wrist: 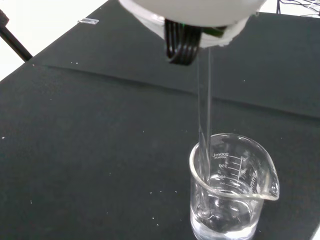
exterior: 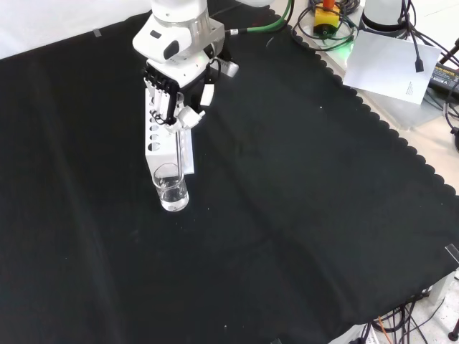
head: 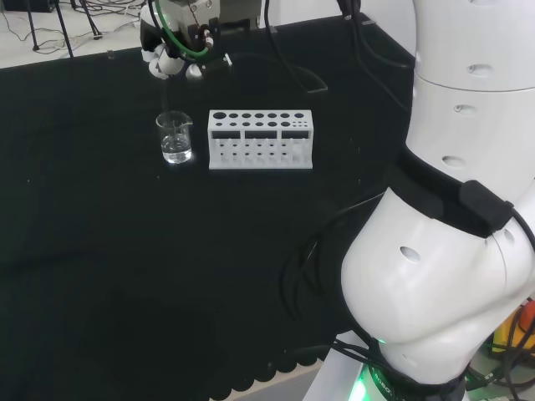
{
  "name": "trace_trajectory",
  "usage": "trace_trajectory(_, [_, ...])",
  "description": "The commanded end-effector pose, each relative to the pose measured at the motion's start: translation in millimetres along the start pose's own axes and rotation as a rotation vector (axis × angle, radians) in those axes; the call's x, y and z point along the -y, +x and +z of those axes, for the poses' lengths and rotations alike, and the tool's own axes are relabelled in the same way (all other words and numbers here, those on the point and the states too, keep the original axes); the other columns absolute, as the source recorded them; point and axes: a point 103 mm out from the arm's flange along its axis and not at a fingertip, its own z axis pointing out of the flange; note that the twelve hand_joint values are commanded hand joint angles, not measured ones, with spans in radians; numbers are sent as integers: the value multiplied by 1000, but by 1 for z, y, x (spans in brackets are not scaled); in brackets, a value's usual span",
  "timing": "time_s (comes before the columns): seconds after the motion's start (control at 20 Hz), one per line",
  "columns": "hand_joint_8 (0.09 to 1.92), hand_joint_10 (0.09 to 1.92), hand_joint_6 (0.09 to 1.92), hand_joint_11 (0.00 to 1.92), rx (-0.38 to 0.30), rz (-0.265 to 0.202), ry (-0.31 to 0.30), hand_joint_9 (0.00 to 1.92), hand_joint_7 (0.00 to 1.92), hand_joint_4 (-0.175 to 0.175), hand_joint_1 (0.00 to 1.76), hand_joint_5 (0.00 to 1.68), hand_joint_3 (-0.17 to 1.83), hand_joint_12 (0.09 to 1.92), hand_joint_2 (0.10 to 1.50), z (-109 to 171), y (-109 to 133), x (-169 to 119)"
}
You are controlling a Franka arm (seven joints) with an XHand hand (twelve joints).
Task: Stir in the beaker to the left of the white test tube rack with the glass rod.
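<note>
Head view: beaker (head: 175,138) stands just left of the white rack (head: 260,139), apart from it, clear liquid in the bottom. Hand (head: 171,60) sits high above and behind the beaker; the rod is faint but can be traced here. Black cloth (head: 100,251) lies bare all round the two pieces, plenty of room.

Front view: hand (exterior: 169,100) hangs over the rack (exterior: 159,147), fingers curled and pinching the top of the rod (exterior: 177,147). Rod runs near upright, straight down from the hand into the beaker (exterior: 171,188), which stands at the rack's near end. So the beaker lies directly below the hand, along the rod's long axis.

Wrist view: rod (wrist: 204,120) drops past the palm into the beaker (wrist: 231,187), entering close to the wall on the side away from the spout; its lower end appears to reach the liquid. Judgement: stirring is in hand or about to begin; circles must stay small, since the rod is already near the glass wall and the rack is close by.
</note>
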Motion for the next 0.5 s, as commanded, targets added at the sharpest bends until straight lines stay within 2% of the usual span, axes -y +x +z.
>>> trace_trajectory(0.05, [1042, 935, 608, 1694, 3, -4, -11, 1689, 1229, -175, 1316, 1155, 682, 937, 689, -5, -1, -13])
trace_trajectory(0.5, [1042, 934, 607, 1694, 13, 7, -22, 1690, 1229, -175, 1315, 1156, 680, 938, 690, -16, -9, 1])
